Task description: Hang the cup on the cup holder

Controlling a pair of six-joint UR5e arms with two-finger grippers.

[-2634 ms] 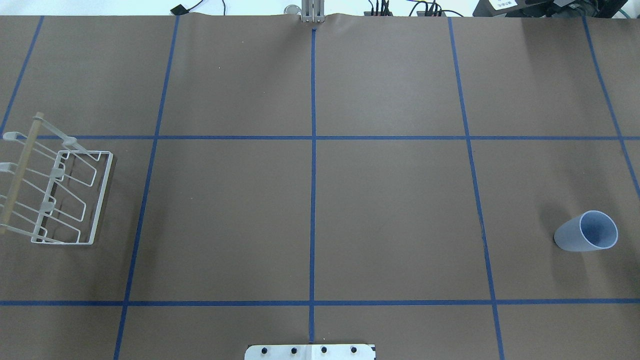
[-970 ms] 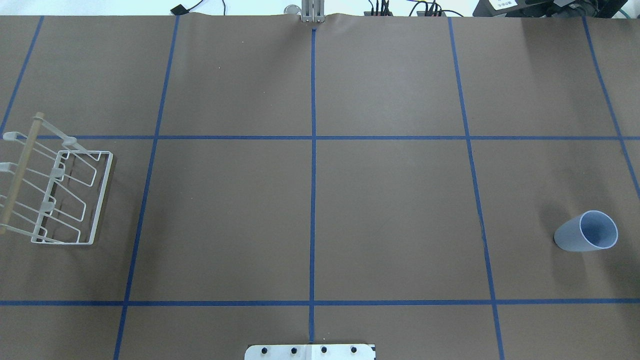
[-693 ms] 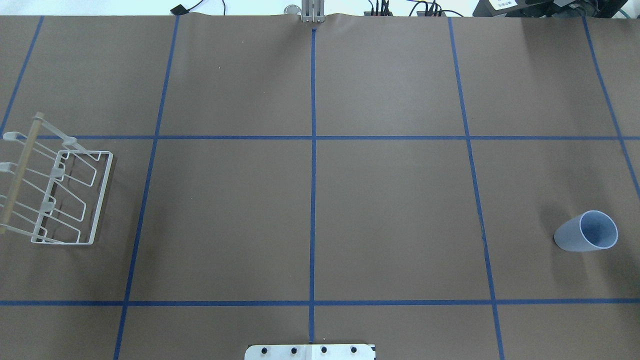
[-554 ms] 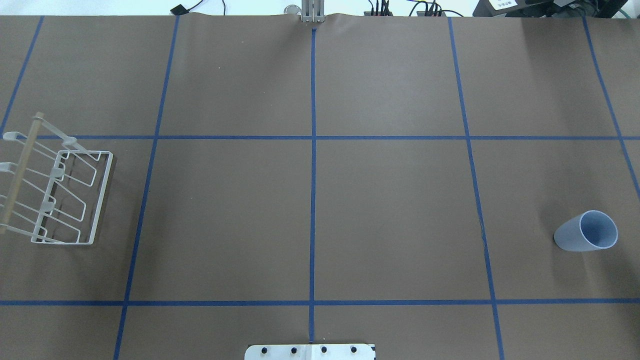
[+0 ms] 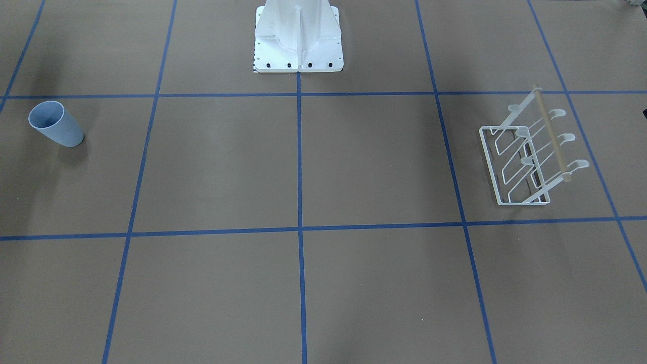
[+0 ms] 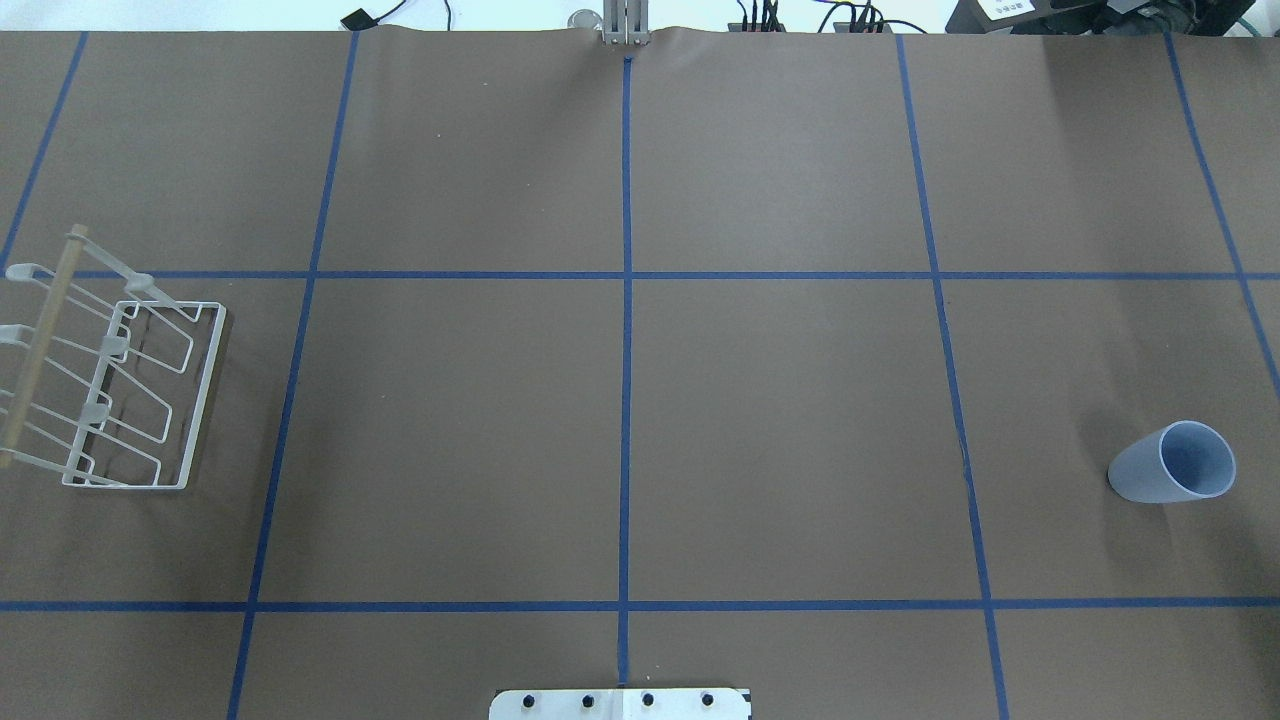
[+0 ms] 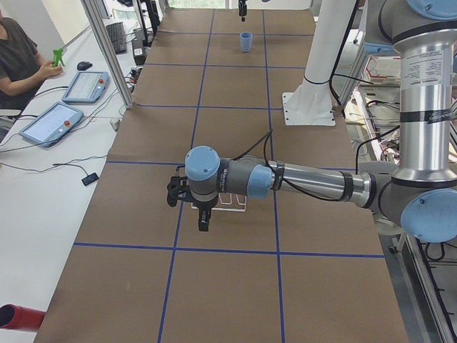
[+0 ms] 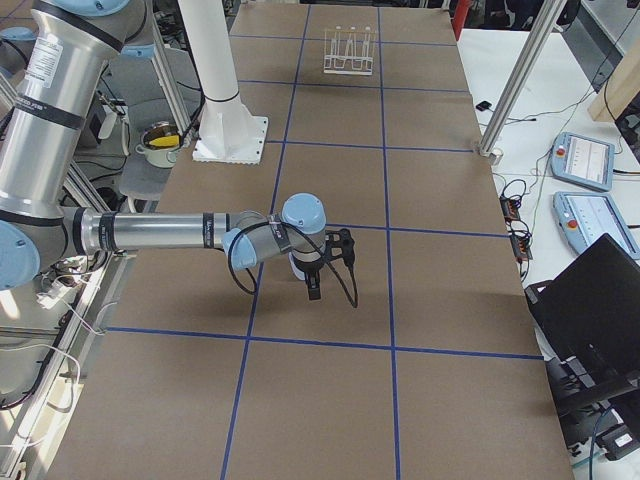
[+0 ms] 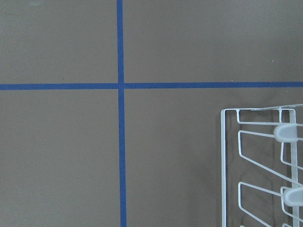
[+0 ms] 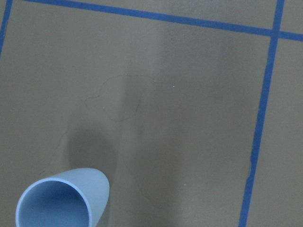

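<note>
At lower right of the overhead view, the cup (image 6: 1165, 468) seems light, stiff, slippery; pinch one wall at the rim. Whether the left gripper (image 7: 203, 220) or right gripper (image 8: 314, 288) is open, I cannot tell.

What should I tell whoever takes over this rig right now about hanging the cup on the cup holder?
Left gripper: above the left end of the table; open or shut cannot be told.
Right gripper: above the right end; likewise cannot be told.
Pale blue tapered plastic cup: upright, rim up, at the right end, not held.
White wire cup holder with tan wooden bar: at the left end, pegs bare.
Done: nothing yet.
Left: grasp the cup, carry it across, hang it on a peg.
</note>
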